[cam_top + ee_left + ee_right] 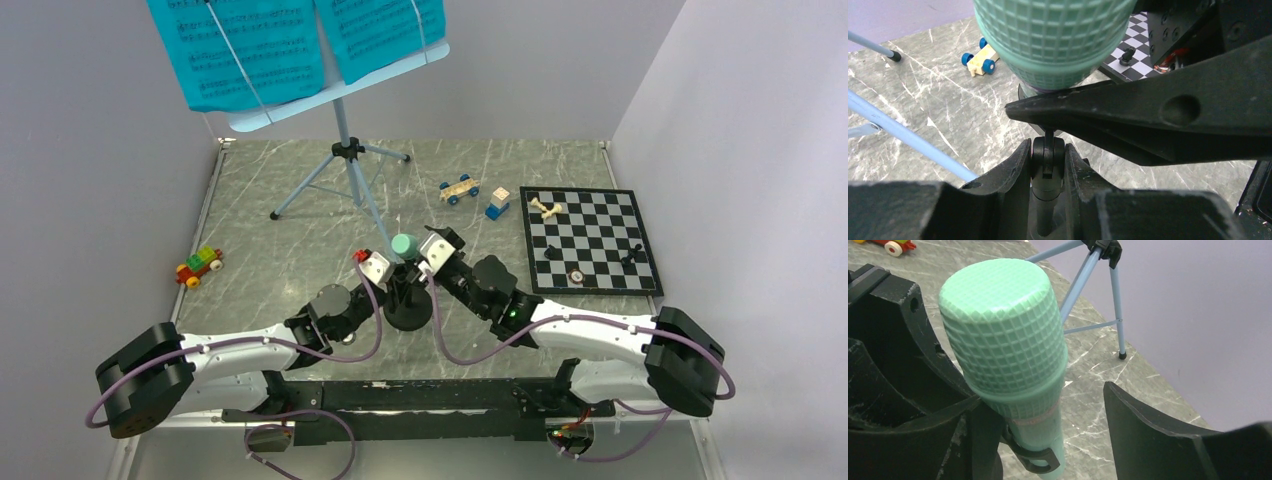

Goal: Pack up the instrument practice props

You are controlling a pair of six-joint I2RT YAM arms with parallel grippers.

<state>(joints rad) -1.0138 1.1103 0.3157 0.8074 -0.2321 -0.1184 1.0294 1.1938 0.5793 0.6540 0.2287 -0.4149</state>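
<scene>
Top view: I see both claws meeting at the mint-green microphone [402,244], which stands upright in its black stand [407,312]. The left claw [392,278] sits low at the stem and the right claw [416,262] is beside the head. Beyond the claws, the pale-blue music stand [345,160] carries turquoise music sheets [250,50]. A chessboard [590,240] lies out past the right claw. The table [280,190] is grey and marbled, the walls [600,70] plain grey.

Left wrist: the left claw is pinched tight on the black stand's thin stem. The microphone's gridded head is directly above its fingers, with a right-claw finger [1148,110] crossing between.

Right wrist: the right claw's jaws stand apart around the microphone. One finger touches the neck and the other is clear of it. A black clip holds the body.
</scene>
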